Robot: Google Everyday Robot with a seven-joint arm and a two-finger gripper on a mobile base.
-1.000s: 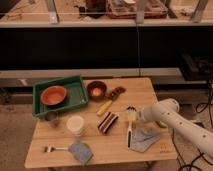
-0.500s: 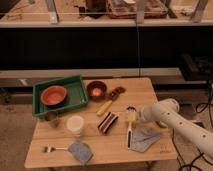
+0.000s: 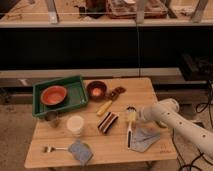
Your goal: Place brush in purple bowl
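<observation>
Clutter lies across the pale wooden surface, and nearest the front edge sits a small short-handled utensil with pale prongs, with a grey-blue square pad just beside it to the right. Further right, a crumpled grey cloth lies flat, and the long slim white-handled brush lies along its left edge — handle toward the front, small round head toward the back. The hand, at the end of the white robot arm that reaches in from the right, sits low at the brush's head; whether it is apart, together or clamped on the brush cannot be told. Left of the brush is a tilted brown-and-white striped block, then a white round cup and a small dull metal cup. Behind these, a yellow-handled tool with a brown end lies slantwise. The small round dark purple bowl stands past it, well apart from the brush and just beside a green rectangular plastic tray — inside the tray rests a larger bright orange bowl. Beyond the surface runs a dark shelf unit.
</observation>
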